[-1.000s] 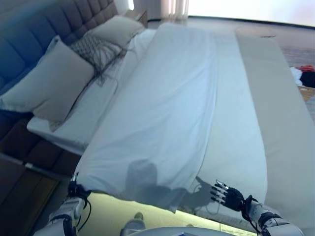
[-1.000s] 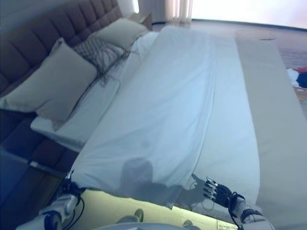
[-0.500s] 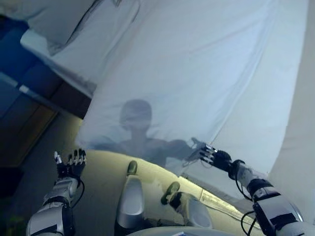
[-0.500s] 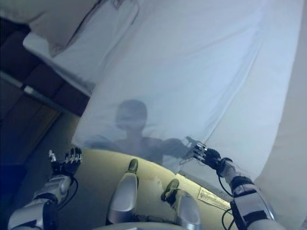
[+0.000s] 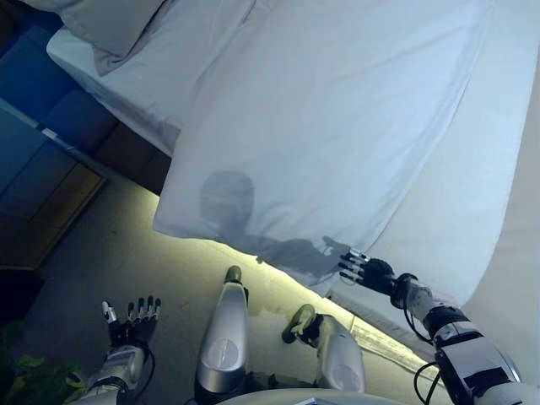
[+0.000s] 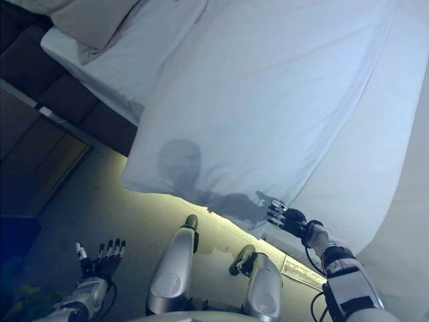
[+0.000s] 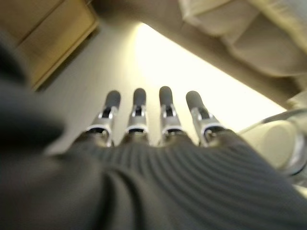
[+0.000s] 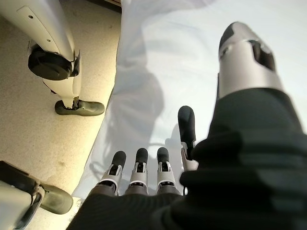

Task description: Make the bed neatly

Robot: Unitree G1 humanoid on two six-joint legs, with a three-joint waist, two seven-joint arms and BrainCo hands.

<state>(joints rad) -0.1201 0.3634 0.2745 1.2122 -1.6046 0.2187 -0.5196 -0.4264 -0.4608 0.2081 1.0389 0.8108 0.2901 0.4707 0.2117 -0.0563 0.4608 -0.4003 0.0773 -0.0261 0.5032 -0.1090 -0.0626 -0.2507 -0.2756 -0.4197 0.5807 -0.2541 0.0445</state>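
A white duvet (image 5: 337, 143) lies across the bed, its near edge hanging over the bedside. Beside it the white sheet (image 5: 447, 211) shows, and a grey pillow (image 5: 110, 21) lies at the head end. My right hand (image 5: 367, 270) is open, fingers straight, right at the duvet's hanging lower edge; the right wrist view shows the fingers (image 8: 139, 165) over the white cloth (image 8: 158, 72), holding nothing. My left hand (image 5: 133, 316) is open and empty low over the floor, well away from the bed; its straight fingers (image 7: 139, 108) show in the left wrist view.
A dark upholstered bed base (image 5: 67, 118) and a wooden bedside unit (image 5: 42, 228) stand at the left. The beige floor (image 5: 160, 270) runs along the bedside, lit by a strip under the bed. A beige bed runner (image 5: 506, 329) lies at the far right.
The camera has tilted down, then shifted a little. My left hand has dropped lower, away from the bed. My right hand stays open at the duvet's edge.
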